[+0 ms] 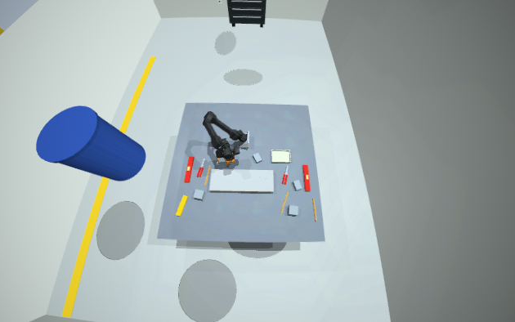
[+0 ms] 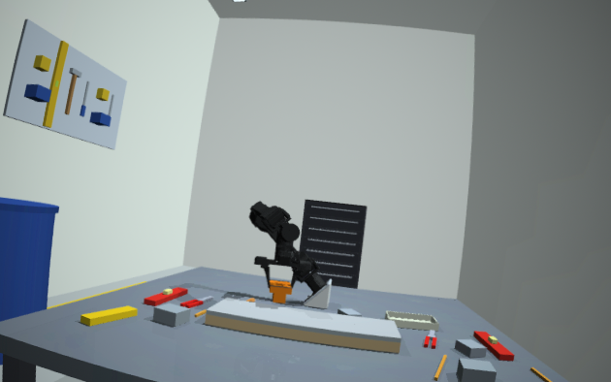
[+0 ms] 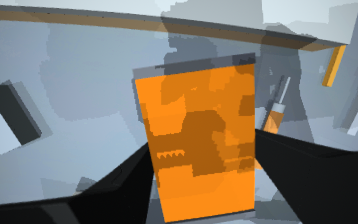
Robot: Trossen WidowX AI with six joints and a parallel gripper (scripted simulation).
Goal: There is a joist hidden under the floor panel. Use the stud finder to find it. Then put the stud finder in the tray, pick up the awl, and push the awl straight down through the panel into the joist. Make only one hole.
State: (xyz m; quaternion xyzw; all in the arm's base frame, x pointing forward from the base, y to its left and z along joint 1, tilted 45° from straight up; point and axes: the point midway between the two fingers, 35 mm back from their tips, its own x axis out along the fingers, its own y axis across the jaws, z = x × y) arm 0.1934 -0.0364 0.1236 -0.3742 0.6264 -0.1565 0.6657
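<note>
The orange stud finder (image 1: pixel 230 161) (image 2: pixel 280 292) (image 3: pixel 202 145) is clamped between the two black fingers of the end effector (image 1: pixel 227 158) (image 2: pixel 280 285) (image 3: pixel 199 139), just beside the long edge of the pale floor panel (image 1: pixel 241 183) (image 2: pixel 305 320) (image 3: pixel 310 15) and outside the tray. Whether its underside touches the surface (image 1: pixel 237 222) (image 2: pixel 160 351) (image 3: pixel 90 110) cannot be told. The awl (image 1: pixel 218 161) (image 2: pixel 251 301) (image 3: pixel 275 119) lies near the stud finder, its orange handle partly hidden by a finger in the wrist view and its metal shaft pointing toward the panel.

In the top view, a small grey block (image 1: pixel 257 158) (image 2: pixel 349 312) (image 3: pixel 12 117) sits between the stud finder and the shallow, pale tray (image 1: pixel 272 156) (image 2: pixel 412 326). Farther out, red-handled pliers (image 1: pixel 202 166) (image 2: pixel 196 302) and a red level (image 1: pixel 189 169) (image 2: pixel 166 296) lie on the awl's side; a second pair of pliers (image 1: pixel 286 173) (image 2: pixel 431 337) and another red level (image 1: pixel 306 178) (image 2: pixel 494 345) lie beyond the panel's opposite end.
</note>
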